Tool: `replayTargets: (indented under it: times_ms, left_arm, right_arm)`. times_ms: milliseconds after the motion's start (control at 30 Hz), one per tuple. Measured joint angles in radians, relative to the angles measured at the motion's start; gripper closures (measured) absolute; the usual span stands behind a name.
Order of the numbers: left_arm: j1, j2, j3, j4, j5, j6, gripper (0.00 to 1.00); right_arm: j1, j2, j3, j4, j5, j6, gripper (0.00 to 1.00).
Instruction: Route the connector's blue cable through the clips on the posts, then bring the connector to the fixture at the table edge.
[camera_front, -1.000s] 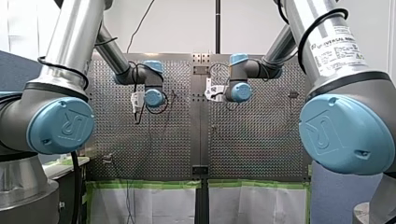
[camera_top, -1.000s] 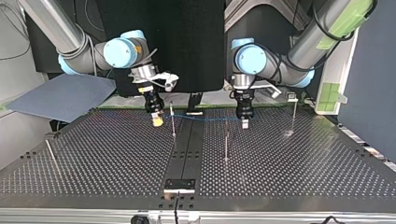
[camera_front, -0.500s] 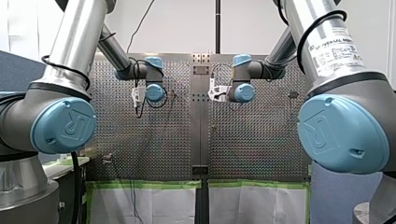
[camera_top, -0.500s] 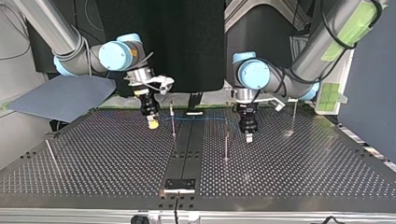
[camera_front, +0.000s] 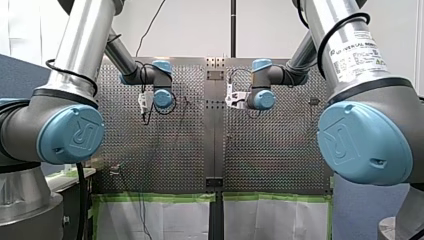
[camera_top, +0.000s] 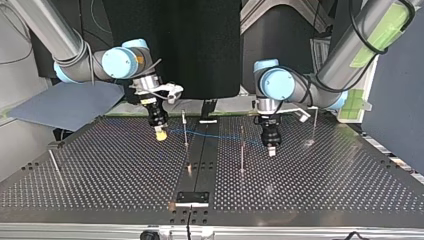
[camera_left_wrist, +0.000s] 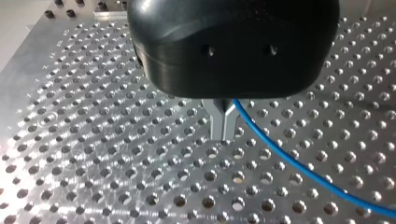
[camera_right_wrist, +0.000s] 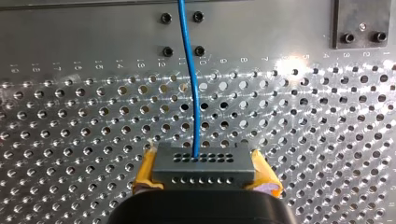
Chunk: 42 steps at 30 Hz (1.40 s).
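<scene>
Grips the grey connector (camera_right_wrist: 203, 163) in my right gripper (camera_right_wrist: 205, 176), yellow pads (camera_right_wrist: 145, 171) pressed to its two ends. Pinches the blue cable (camera_left_wrist: 299, 161) in my left gripper (camera_left_wrist: 223, 135), metal fingers (camera_left_wrist: 215, 121) closed tight just above the perforated table (camera_left_wrist: 93, 154). In the top view, strings the cable between both grippers, close by a thin post (camera_top: 184, 127) and a second post (camera_top: 242, 150), well apart from the fixture (camera_top: 192, 198) at the table edge.

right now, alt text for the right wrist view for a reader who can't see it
My right claw grips a grey connector between yellow pads over the perforated table. A blue cable leaves its holed face and runs ahead across the table.
</scene>
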Motion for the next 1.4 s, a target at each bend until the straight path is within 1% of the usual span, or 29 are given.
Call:
replayTargets:
  times_ms: [133,333,500,633,867,1033,1200,1400]
  left_arm:
    - [0.012,0.000,0.000,0.000,0.002,0.000,1.00]
    - [0.028,-0.003,0.001,0.002,0.014,-0.001,1.00]
    - [0.036,-0.026,0.022,-0.011,0.025,-0.001,1.00]
    - [0.039,-0.048,0.045,-0.024,0.037,-0.003,1.00]
    - [0.042,-0.054,0.073,-0.033,0.058,-0.022,1.00]
    - [0.049,-0.055,0.077,-0.031,0.067,-0.035,1.00]
    - [0.058,-0.060,0.078,-0.031,0.087,-0.043,1.00]
    - [0.061,-0.097,0.093,-0.043,0.103,-0.054,1.00]
  right_arm:
    - [-0.005,0.015,-0.013,-0.001,-0.011,0.000,1.00]
    - [-0.002,0.065,-0.063,0.011,-0.024,-0.004,1.00]
    - [-0.001,0.098,-0.109,0.034,-0.035,-0.003,1.00]
    - [-0.005,0.104,-0.143,0.051,-0.042,-0.002,1.00]
    - [-0.010,0.108,-0.193,0.075,-0.052,-0.001,1.00]
    - [-0.011,0.110,-0.208,0.086,-0.056,-0.001,1.00]
    - [-0.011,0.112,-0.211,0.088,-0.059,-0.001,1.00]
    - [-0.012,0.119,-0.217,0.095,-0.071,0.000,1.00]
